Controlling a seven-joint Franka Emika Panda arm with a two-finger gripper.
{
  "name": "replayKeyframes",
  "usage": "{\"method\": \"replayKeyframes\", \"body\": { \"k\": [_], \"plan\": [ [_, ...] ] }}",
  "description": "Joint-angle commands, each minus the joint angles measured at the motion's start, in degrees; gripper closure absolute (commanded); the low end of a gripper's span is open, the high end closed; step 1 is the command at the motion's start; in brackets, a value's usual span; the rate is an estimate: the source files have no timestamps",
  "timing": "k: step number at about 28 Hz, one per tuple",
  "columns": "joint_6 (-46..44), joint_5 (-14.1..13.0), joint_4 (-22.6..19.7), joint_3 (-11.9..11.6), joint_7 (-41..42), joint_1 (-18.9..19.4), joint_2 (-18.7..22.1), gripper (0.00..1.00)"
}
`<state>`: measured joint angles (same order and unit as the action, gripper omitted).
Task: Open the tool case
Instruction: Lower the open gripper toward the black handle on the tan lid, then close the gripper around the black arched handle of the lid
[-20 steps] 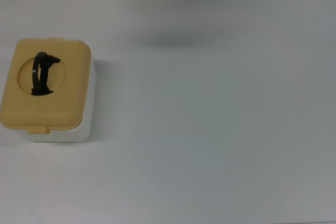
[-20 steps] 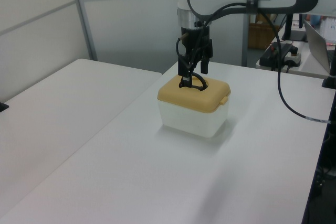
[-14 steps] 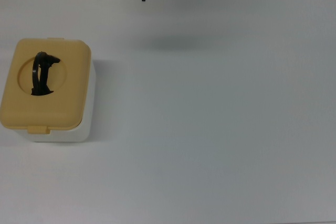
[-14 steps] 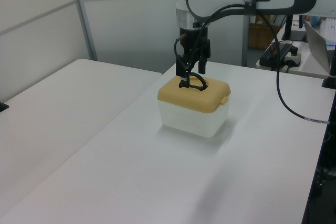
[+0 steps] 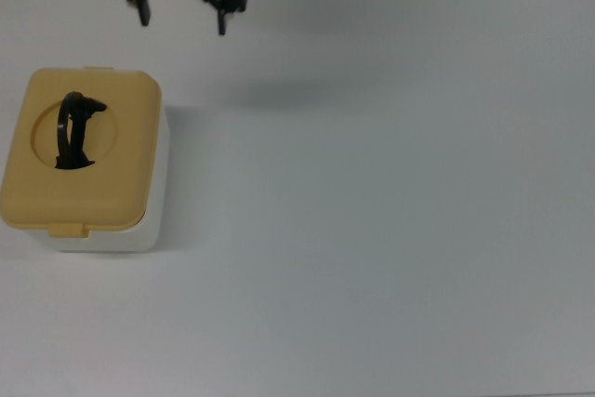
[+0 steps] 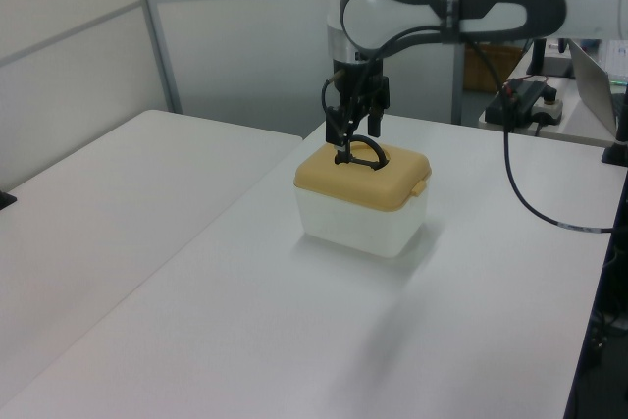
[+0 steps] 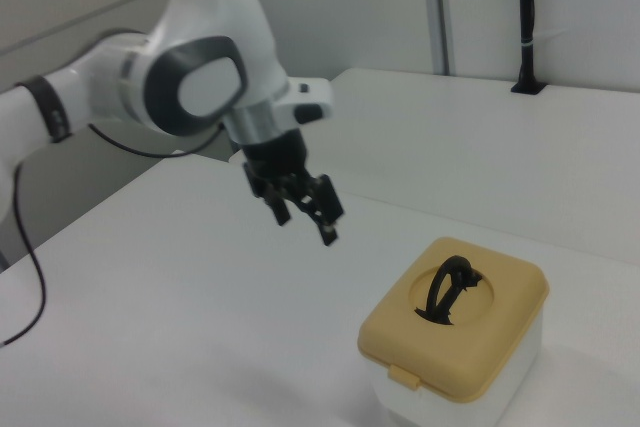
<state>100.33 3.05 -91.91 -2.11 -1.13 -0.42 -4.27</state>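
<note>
- Top view: the tool case point(image 5: 82, 160), a small rounded-rectangular box with a white plastic tub and a tan-yellow lid, sits at the left edge of the frame on the plain white worktop point(image 5: 390, 230); in the right view it is at the lower right.
- Its black folding handle point(image 5: 74, 129) stands upright out of a circular recess in the lid, and a small tan latch tab point(image 5: 68, 228) juts from the lid's lower edge in the top view.
- The black two-finger tool point(image 5: 181, 16) hangs at the upper left of the top view, well apart from the case, fingers spread wide and holding nothing.
- Handling, as a judgement: stiff, smooth plastic, probably light, so the tub may lift or slide when the lid is pulled. The raised handle looks like the surest hold; the latch tab may need freeing.
- The worktop is matte and bare around the case. The left view shows pale wall panels, a second white table point(image 6: 108, 193) and a dangling black cable point(image 6: 530, 193).
</note>
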Motion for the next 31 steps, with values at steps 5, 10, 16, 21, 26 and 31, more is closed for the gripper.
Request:
{"method": "replayKeyframes", "body": {
  "k": [5,10,16,21,26,31],
  "plan": [
    [4.97,2.05,3.93,-0.26,2.79,-6.07,-5.4,0.0],
    [5.14,2.05,4.11,-0.26,7.62,-8.45,-5.75,0.0],
    [5.93,1.79,6.57,-0.26,10.09,-10.82,-8.03,0.0],
    [8.3,1.7,7.27,-0.18,10.97,-10.83,-9.97,0.0],
    [10.94,1.61,7.27,-0.18,13.08,-10.83,-12.25,0.0],
    [13.76,1.44,7.19,-0.18,14.74,-10.83,-14.01,0.0]
  ]
}}
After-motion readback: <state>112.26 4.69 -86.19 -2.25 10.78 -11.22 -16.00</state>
